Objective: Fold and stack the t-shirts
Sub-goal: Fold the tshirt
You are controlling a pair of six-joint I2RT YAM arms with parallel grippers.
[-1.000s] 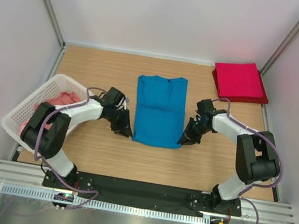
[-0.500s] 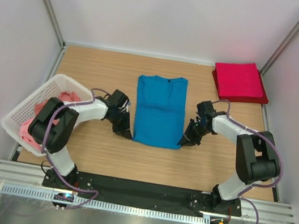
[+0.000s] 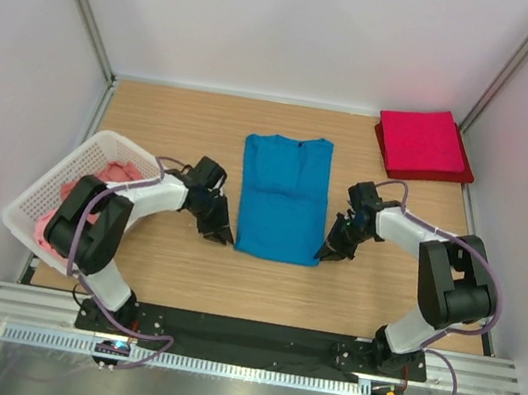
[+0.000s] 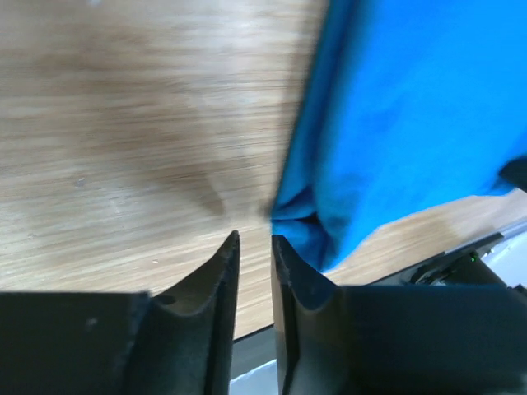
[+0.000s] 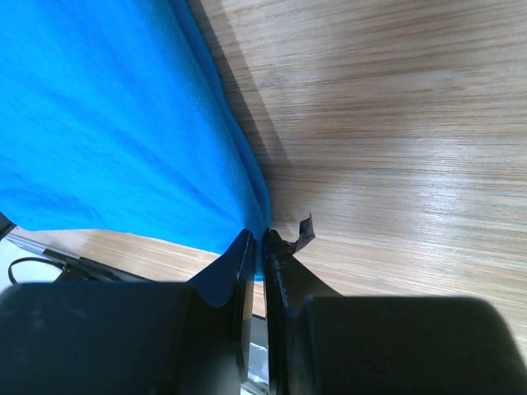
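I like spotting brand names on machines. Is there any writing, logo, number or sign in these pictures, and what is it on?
No text can be read anywhere.
blue t-shirt: plain, no print or tag showing.
red t-shirt: plain.
white basket: no label.
left arm and right arm: no markings visible.
small component on the near rail: too small to tell whether it carries writing.
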